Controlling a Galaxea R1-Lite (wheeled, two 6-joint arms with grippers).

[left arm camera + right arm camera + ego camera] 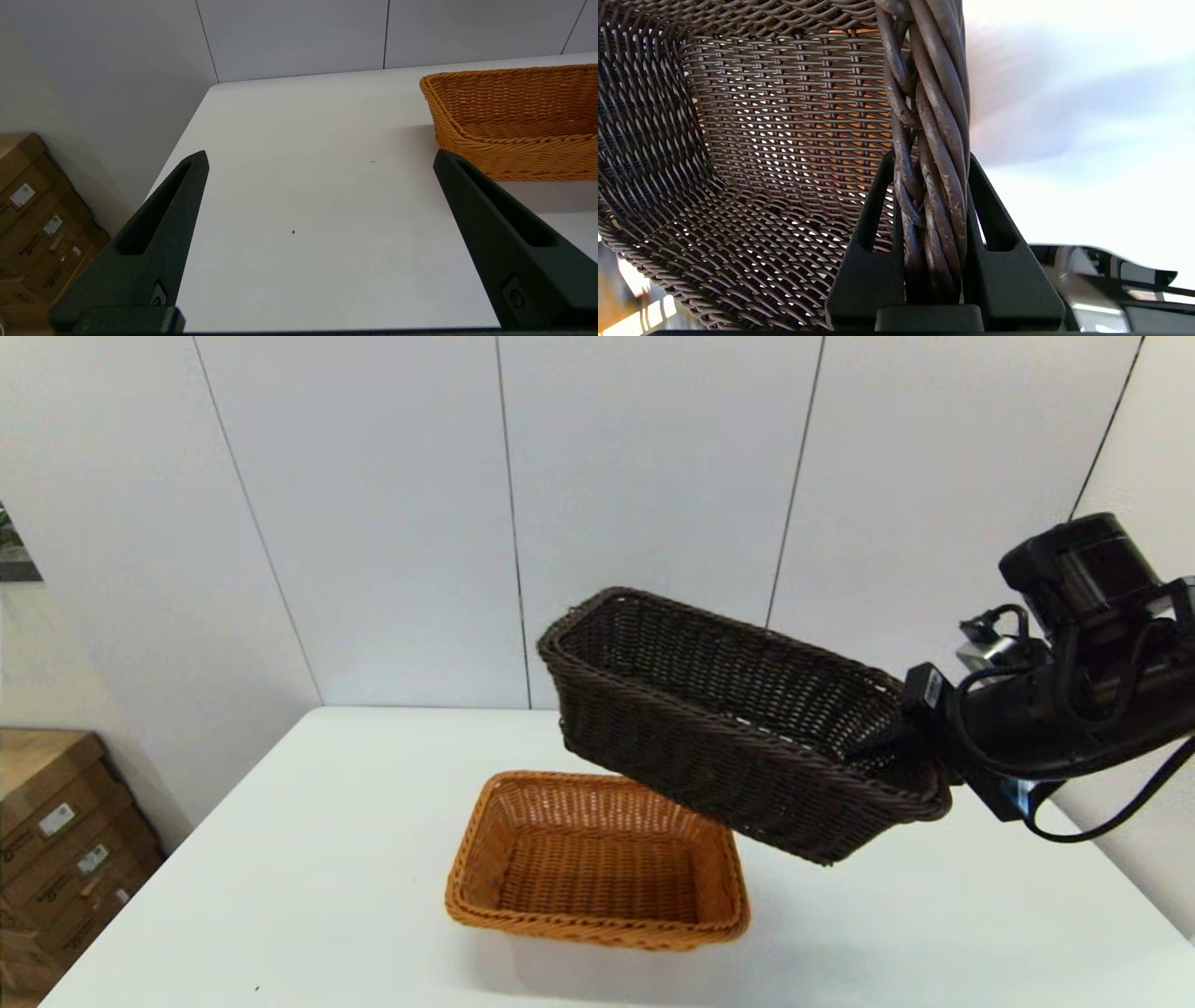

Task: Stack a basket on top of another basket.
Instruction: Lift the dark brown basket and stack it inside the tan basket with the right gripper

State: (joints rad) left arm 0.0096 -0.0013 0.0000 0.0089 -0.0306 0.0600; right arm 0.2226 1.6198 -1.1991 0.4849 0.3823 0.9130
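Note:
The dark brown basket [738, 728] hangs tilted in the air, over the back right part of the orange-tan basket [597, 859], which rests on the white table [280, 877]. My right gripper [920, 761] is shut on the dark basket's braided rim at its right end. In the right wrist view the two fingers [873, 219] clamp that rim [929, 140], and orange shows through the open weave. My left gripper [320, 158] stays open above the table's left part, with the orange-tan basket [514, 121] off to its side; that arm does not show in the head view.
Cardboard boxes [56, 840] stand on the floor beyond the table's left edge. A panelled wall [653, 476] runs right behind the table's back edge. The right arm's cables [1102, 803] hang over the table's right side.

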